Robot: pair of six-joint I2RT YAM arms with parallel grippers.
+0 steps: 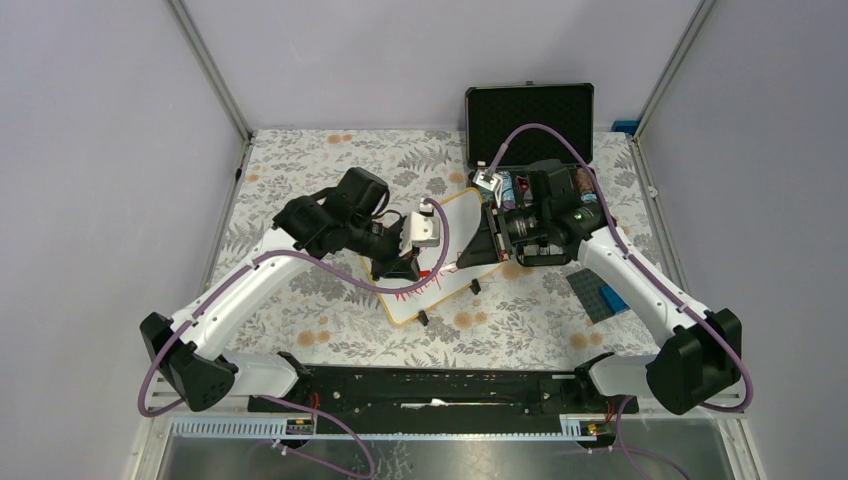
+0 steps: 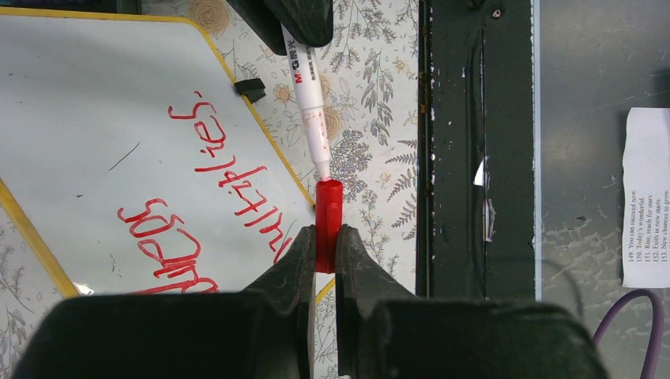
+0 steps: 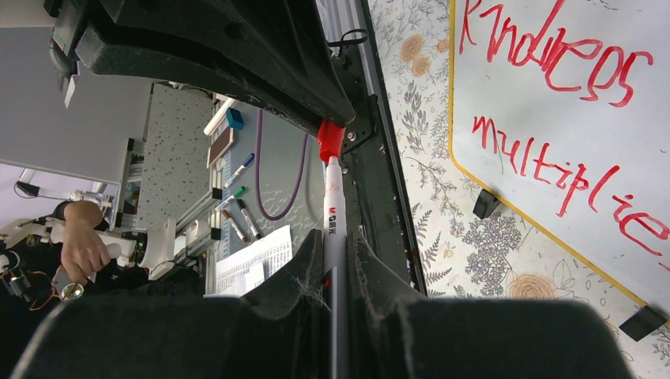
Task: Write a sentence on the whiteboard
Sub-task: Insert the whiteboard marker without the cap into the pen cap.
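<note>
Nearest: left gripper [image 2: 325, 237] clamped on the red cap [image 2: 329, 201], right gripper [image 3: 334, 245] pinching the marker [image 3: 333, 213], tip just at the cap's mouth. Risk of a crushed tip from any misalignment. Beyond, mid-table [image 1: 300, 170]: whiteboard [image 1: 455, 215] bearing the sentence [image 3: 553, 55], smudgeable by a low pass.

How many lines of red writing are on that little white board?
2. The top line reads about "Kindness"; the second line, beneath it, "multiplies". No third line shows, though neither view takes in the whole whiteboard.
</note>
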